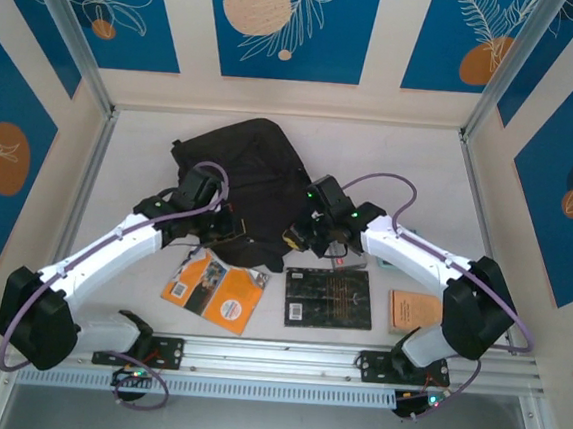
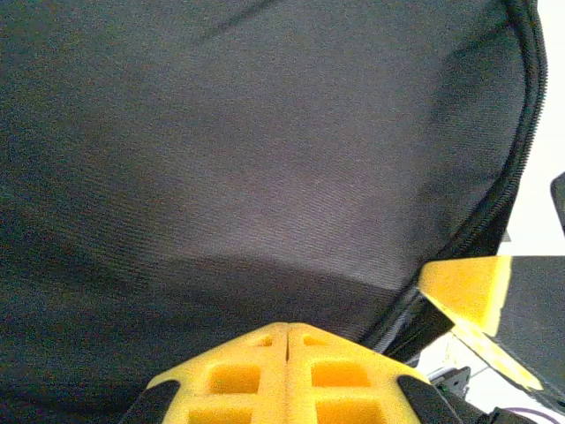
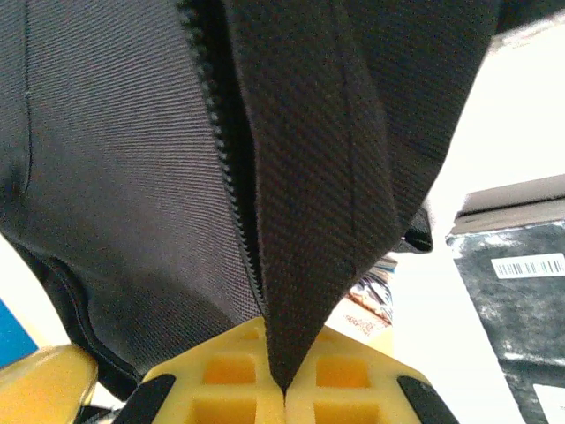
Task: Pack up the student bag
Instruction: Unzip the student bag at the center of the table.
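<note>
The student bag point(image 1: 250, 171), a large black fabric backpack, lies at the table's middle back. My left gripper point(image 1: 216, 220) is at its near left edge. In the left wrist view that gripper point(image 2: 289, 329) is shut, its yellow tips meeting right against the bag's cloth point(image 2: 265, 159), with nothing visible between them. My right gripper point(image 1: 310, 235) is at the bag's near right edge. In the right wrist view it point(image 3: 284, 389) is shut on a fold of the bag's fabric point(image 3: 309, 221) beside the zipper point(image 3: 225, 177), and the fold is drawn taut above the tips.
An orange book point(image 1: 215, 289) lies in front of the bag at the left. A flat black book point(image 1: 328, 299) lies in front at the middle, and a small brown book point(image 1: 416, 311) sits by the right arm. Metal frame posts and walls bound the table.
</note>
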Motion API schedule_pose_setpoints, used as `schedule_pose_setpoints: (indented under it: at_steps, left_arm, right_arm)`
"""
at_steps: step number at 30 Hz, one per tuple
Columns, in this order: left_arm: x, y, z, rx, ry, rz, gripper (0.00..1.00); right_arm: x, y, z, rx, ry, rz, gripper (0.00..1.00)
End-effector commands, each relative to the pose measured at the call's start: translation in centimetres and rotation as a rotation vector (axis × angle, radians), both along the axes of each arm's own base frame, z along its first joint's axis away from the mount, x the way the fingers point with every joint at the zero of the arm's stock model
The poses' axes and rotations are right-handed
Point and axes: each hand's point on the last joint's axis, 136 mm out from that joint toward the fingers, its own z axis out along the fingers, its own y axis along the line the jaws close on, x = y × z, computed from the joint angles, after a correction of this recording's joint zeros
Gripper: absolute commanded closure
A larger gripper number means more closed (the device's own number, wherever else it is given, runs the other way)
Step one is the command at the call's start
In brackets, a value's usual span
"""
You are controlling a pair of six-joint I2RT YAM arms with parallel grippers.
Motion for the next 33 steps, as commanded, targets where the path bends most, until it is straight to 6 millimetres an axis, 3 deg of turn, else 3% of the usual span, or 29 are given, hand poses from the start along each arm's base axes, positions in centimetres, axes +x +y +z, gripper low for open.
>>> schedule_pose_setpoints:
  at_steps: [1,12,17,23,30,32,33]
  left_arm:
    - [-0.7,1.8,-0.7,0.037,0.009,0.012,1.0]
    - [-0.4,4.0,-0.2,0.054,0.002,0.035,1.0]
    - [-0.2,4.2,0.4,0.072,-0.014,0.018,1.0]
    - [-0.2,4.7,0.9,0.123,-0.029,-0.008,1.0]
    - [-0.2,4.6,0.9,0.142,-0.019,-0.05,1.0]
    - [0.0,4.2,1.2,0.13,-0.021,-0.051,1.0]
    - [0.2,3.9,1.3,0.122,-0.019,-0.054,1.0]
  right_arm:
    - [-0.2,-1.3,-0.3,-0.012,-0.012,0.028,1.0]
    - [0.2,-2.5,0.0,-0.042,-0.07,0.117,1.0]
    - [0.8,-3.7,0.3,-0.144,-0.112,0.195,1.0]
    - [2.3,-6.1,0.3,-0.307,-0.15,0.253,1.0]
    - [5.9,-8.8,0.6,-0.436,-0.176,0.227,1.0]
    - [6.7,-8.3,1.4,-0.42,-0.189,0.214,0.89]
    - [6.9,-7.7,2.0,-0.391,-0.194,0.208,0.75]
